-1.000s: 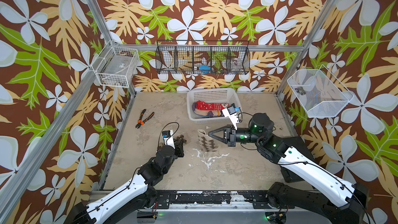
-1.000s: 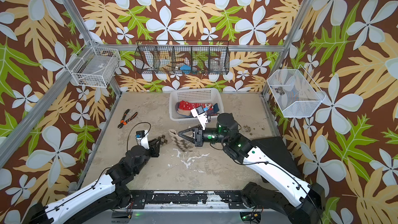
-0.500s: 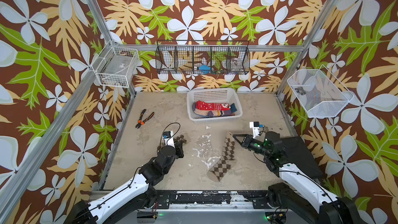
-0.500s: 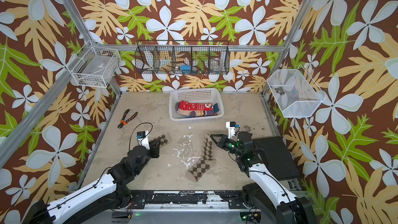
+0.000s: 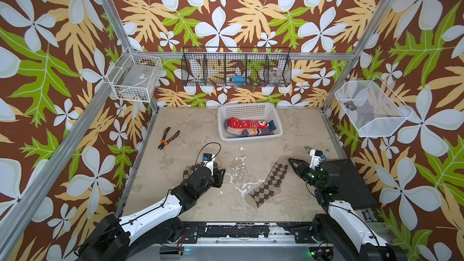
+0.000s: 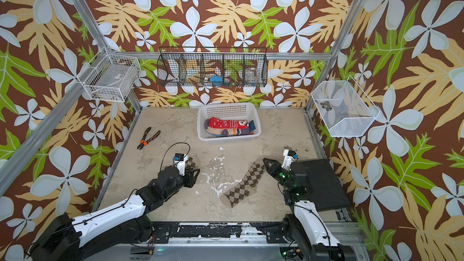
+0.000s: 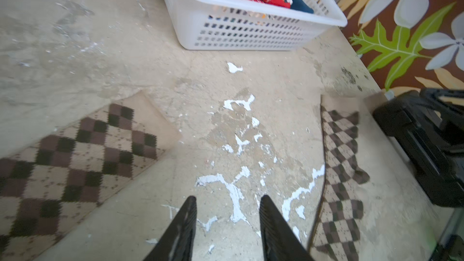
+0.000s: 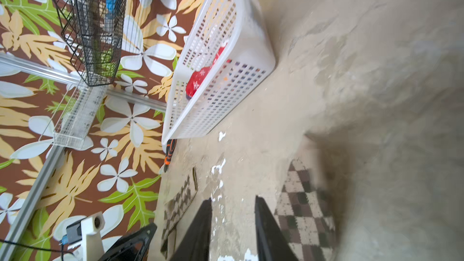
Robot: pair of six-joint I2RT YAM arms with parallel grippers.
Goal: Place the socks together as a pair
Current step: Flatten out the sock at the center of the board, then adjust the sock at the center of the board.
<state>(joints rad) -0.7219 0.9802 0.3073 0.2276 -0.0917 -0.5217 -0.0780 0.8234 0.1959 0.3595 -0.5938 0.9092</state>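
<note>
Two argyle socks lie flat, apart: left sock [image 7: 75, 161] beside the left gripper [image 7: 227, 198], right sock [image 8: 301, 209] beside the right gripper [image 8: 232, 199]; both jaws parted, empty.

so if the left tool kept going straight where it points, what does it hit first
Likely the bare table between the two argyle socks, missing both; the left tool seems tilted down. If it runs level, the near wall of the white basket comes next.
</note>
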